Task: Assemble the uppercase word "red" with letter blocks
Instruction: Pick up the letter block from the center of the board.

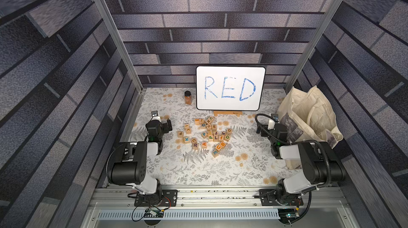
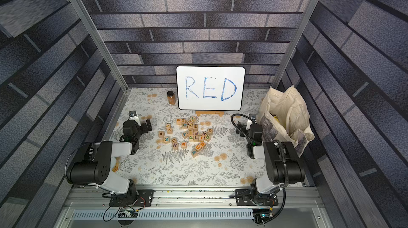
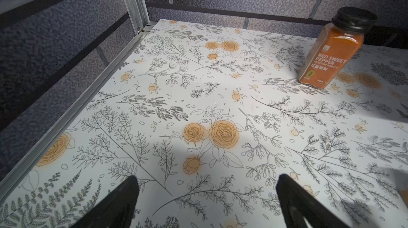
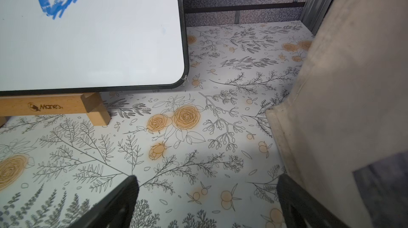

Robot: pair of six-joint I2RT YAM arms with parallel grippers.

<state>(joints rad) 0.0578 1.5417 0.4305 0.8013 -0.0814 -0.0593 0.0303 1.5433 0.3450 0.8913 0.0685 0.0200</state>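
Letter blocks [image 1: 207, 135] lie scattered between your claws.
Your left gripper [image 3: 206, 179] and right gripper [image 4: 206, 179] are spread wide, empty; the jar [image 3: 331, 48] ahead of the left reads "RED SWEET PEPPER", the board [image 1: 230, 87] "RED".

We find the letter blocks [image 1: 210, 137] clustered at the middle of the table [image 1: 198, 171], the R block [image 1: 195, 145] on the cluster's near left side; behind them, at the far edge, the board [image 1: 230, 87] stands on its stand [image 1: 227, 113]; the jar [image 1: 187, 97] stands just left of the board; the bag [image 1: 309, 114] sits in the far right corner; the left gripper [image 3: 205, 180] hangs near the left edge, the right gripper [image 4: 206, 180] near the right edge, just beside the bag; both are well apart from the blocks.
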